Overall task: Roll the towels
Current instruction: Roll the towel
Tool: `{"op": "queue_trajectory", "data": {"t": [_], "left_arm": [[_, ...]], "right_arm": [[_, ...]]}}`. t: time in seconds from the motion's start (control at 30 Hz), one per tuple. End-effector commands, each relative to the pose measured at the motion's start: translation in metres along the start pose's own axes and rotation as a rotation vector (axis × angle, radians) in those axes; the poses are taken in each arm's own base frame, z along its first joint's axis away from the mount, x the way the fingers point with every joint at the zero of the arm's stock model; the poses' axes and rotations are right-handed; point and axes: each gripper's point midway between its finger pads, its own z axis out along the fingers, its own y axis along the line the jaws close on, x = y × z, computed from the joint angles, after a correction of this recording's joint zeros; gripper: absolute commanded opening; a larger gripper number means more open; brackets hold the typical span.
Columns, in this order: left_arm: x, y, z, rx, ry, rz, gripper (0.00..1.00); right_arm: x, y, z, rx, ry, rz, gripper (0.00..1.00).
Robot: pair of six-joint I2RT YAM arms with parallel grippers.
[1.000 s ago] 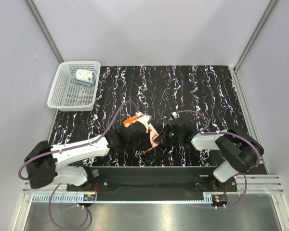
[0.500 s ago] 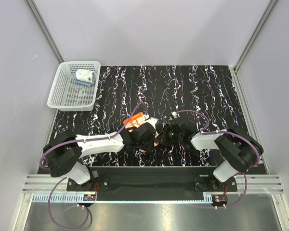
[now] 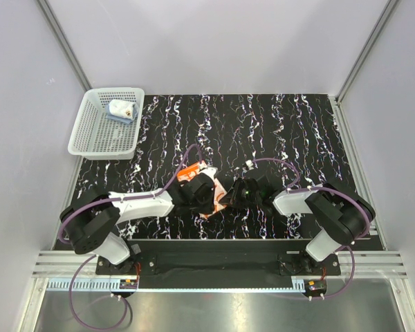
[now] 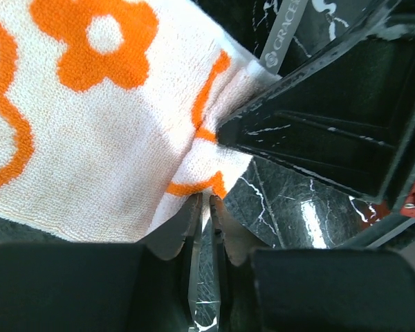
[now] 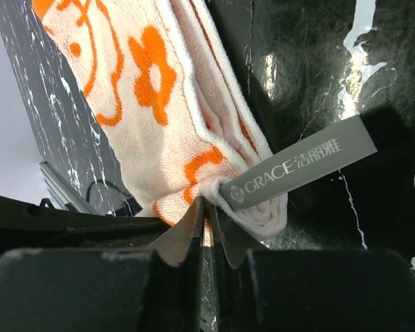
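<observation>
Orange flower-print towel (image 3: 194, 173): found near the middle of the black marbled table (image 3: 297, 138), towards the near edge, bunched and folded between the two arms.
Left gripper (image 4: 204, 200): jaws nearly together, clamped on a thin fold at the cloth's edge.
Right gripper (image 5: 206, 207): jaws likewise nearly together, pinching the folded corner just beside the grey label (image 5: 297, 166).
Both grippers close to each other, on opposite sides of the cloth.
Light blue towel (image 3: 120, 109): lying bundled in the far right part of the white basket (image 3: 102, 153), at the table's far left corner, well apart from both arms.
</observation>
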Motion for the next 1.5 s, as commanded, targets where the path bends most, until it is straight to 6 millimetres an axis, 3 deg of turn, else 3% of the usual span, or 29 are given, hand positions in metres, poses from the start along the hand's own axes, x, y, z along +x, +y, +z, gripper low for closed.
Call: {"op": "queue_trajectory", "data": {"t": [0.0, 0.13, 0.2, 0.33, 0.5, 0.83, 1.0, 1.1, 1.23, 1.47], "left_arm": [[-0.002, 0.006, 0.003, -0.001, -0.021, 0.009, 0.14], [0.002, 0.016, 0.002, -0.042, -0.018, 0.015, 0.17], [0.004, 0.025, -0.002, -0.079, -0.023, 0.023, 0.28], [0.002, 0.039, -0.011, -0.142, -0.044, 0.039, 0.40], [0.008, 0.050, -0.013, -0.188, -0.034, 0.055, 0.42], [0.029, 0.052, -0.001, -0.227, 0.015, 0.112, 0.42], [0.042, 0.054, 0.006, -0.269, 0.050, 0.163, 0.56], [0.047, 0.056, 0.010, -0.295, 0.075, 0.169, 0.58], [0.056, 0.064, 0.014, -0.329, 0.111, 0.165, 0.59], [0.071, 0.057, 0.009, -0.291, 0.161, 0.145, 0.58]], "right_arm": [[0.030, -0.066, -0.004, 0.231, 0.084, 0.018, 0.13], [0.031, -0.067, -0.003, 0.233, 0.088, 0.019, 0.13], [0.031, -0.068, -0.002, 0.236, 0.090, 0.022, 0.13], [0.032, -0.068, -0.001, 0.236, 0.092, 0.022, 0.13], [0.032, -0.068, 0.000, 0.236, 0.097, 0.021, 0.13], [0.031, -0.068, 0.001, 0.241, 0.098, 0.024, 0.13], [0.029, -0.068, 0.001, 0.257, 0.100, 0.012, 0.13], [0.027, -0.068, -0.001, 0.271, 0.099, 0.002, 0.13], [0.018, -0.069, -0.003, 0.323, 0.083, -0.011, 0.13], [-0.004, -0.079, -0.006, 0.408, 0.078, 0.014, 0.14]]}}
